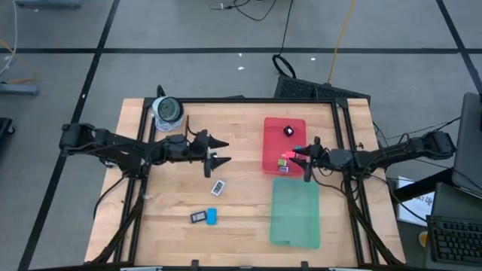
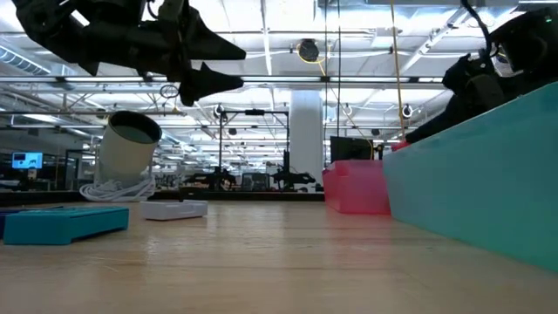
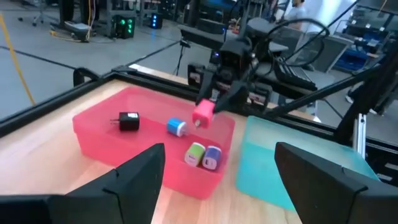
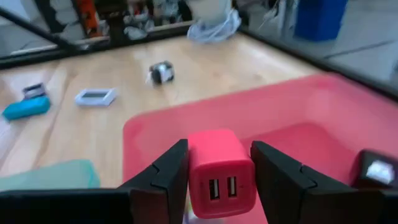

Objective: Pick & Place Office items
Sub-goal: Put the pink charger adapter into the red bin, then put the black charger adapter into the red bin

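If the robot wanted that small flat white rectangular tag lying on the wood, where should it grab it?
Probably by its two long edges, coming straight down from above. The flat white rectangular tag lies low and alone on the wooden table, so its sides are free but nothing can slip under it. The open left hand is nearest.

No readable text, brand, number or sign in any view. White labelled tag point(image 1: 218, 187) on the tabletop point(image 1: 241, 218) carries a dark label patch, too small to read; same in the right wrist view point(image 4: 96, 96). Papers at the high view's right edge point(image 1: 416, 203) show print, illegible. Blue screen far behind in the low view point(image 2: 26, 160): unreadable.
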{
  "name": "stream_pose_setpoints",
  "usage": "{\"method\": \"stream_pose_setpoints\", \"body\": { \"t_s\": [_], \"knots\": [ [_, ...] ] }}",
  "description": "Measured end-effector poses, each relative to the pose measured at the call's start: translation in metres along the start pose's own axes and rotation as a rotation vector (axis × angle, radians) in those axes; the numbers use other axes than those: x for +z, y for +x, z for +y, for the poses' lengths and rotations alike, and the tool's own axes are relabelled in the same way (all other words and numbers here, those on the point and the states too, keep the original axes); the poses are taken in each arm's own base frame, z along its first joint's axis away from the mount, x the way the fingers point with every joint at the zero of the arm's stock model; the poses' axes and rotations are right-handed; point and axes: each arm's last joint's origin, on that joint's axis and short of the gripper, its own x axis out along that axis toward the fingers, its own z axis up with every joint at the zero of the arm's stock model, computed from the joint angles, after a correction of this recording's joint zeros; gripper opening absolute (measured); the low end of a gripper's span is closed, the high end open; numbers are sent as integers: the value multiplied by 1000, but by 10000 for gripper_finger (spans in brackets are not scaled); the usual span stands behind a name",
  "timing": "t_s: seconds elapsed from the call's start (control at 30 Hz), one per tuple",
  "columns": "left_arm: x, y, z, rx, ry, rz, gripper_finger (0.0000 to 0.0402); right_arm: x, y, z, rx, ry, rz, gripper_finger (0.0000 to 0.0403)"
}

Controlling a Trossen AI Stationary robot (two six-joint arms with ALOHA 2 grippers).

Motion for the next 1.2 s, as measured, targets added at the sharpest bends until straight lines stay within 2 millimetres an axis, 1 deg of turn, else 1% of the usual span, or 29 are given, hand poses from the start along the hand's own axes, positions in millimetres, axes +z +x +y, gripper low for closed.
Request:
{"method": "stream_pose_setpoints", "body": {
  "t_s": [0.2, 0.37, 0.47, 0.7, 0.97, 1.1, 1.2],
  "knots": [
    [1, -1, 0, -2, -3, -4, 320, -6, 5, -4, 2, 25, 63, 140],
    [1, -1, 0, -2, -99, -3, 328, -10, 9, -10, -56, 24, 95, 140],
    [1, -1, 0, -2, -146, -1, 326, -13, 11, -14, -123, 30, 108, 140],
    [1, -1, 0, -2, -157, 1, 310, -15, 13, -17, -147, 27, 129, 143],
    [1, -1, 0, -2, -154, 1, 299, -9, 14, -15, -124, 52, 65, 220],
    [1, -1, 0, -2, -156, 1, 304, -3, 15, -13, -95, 71, 8, 241],
    [0, -1, 0, -1, -156, 2, 311, 4, 14, -9, -4, 91, -49, 246]
  ]
}}
